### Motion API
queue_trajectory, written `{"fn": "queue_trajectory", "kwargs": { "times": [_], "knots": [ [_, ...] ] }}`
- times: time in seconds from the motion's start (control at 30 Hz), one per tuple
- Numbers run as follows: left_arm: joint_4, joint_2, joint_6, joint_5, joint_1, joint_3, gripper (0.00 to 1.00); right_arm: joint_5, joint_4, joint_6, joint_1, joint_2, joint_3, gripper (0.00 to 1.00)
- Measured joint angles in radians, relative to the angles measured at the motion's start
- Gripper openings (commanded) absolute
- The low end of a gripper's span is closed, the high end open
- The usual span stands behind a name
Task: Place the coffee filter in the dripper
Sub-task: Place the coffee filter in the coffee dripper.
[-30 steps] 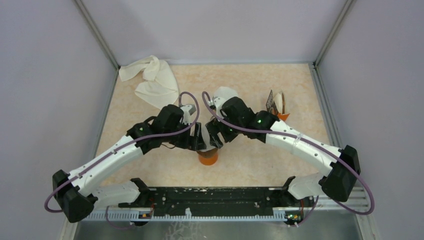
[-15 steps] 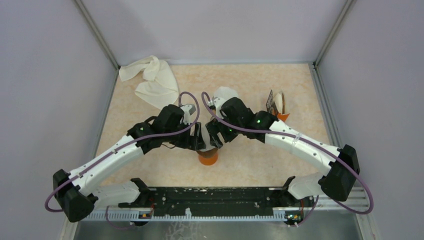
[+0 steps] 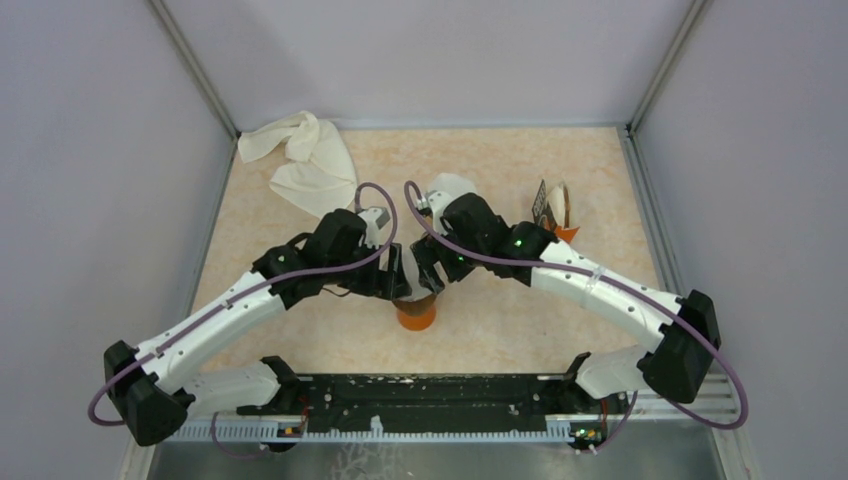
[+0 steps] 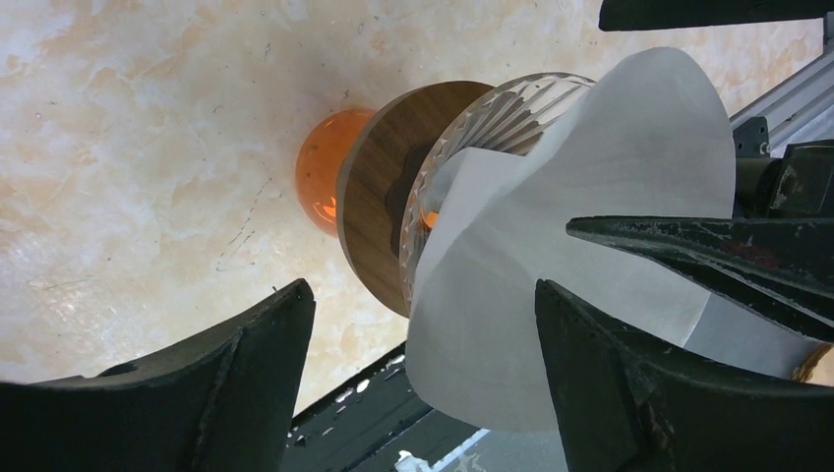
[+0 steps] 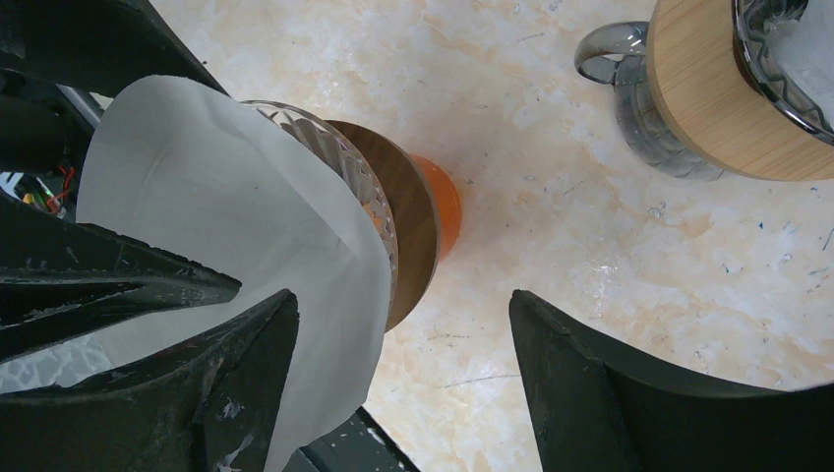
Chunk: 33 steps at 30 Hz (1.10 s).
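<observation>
Top external view had the two arms meeting over a short stack just beyond their bases on the pale marbled bench (image 3: 520,335): a translucent orange cup (image 3: 416,316) carrying a ribbed clear-glass dripper with a round wooden collar (image 4: 384,197). The white paper coffee filter (image 4: 551,246) sat in the dripper's mouth but stood well proud of it, leaning, with one flap spilling over the rim. The left gripper (image 4: 423,290) was spread wide, its fingers either side of the stack, pinching nothing. The right gripper (image 5: 403,295) was likewise spread and empty. In each wrist view one finger of the opposite gripper lay across the paper; whether it pressed on it could not be told. Farther back on the right stood a second wood-collared dripper (image 5: 708,93) on a grey glass mug (image 5: 639,123). Another white paper filter sat in that second dripper behind the grippers, and a crumpled white cloth (image 3: 305,160) at the far left.

The filter looked only half seated. The paper could spring up or slide out once the fingers left it, since nothing held its cone against the ribs. A fingertip snagging the overhanging flap would drag it clear. A sideways push while tamping could tip the dripper off the narrow cup.
</observation>
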Motion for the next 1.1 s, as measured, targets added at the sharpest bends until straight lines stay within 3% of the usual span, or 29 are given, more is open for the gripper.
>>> {"fn": "queue_trajectory", "kwargs": {
  "times": [0.83, 1.1],
  "knots": [
    [0.037, -0.077, -0.016, -0.080, 0.012, 0.004, 0.93, 0.081, 0.063, 0.018, -0.007, -0.071, 0.000, 0.82],
    [0.037, -0.099, -0.034, -0.077, 0.018, 0.005, 0.90, 0.079, 0.062, 0.018, -0.024, -0.078, 0.000, 0.71]
  ]
}}
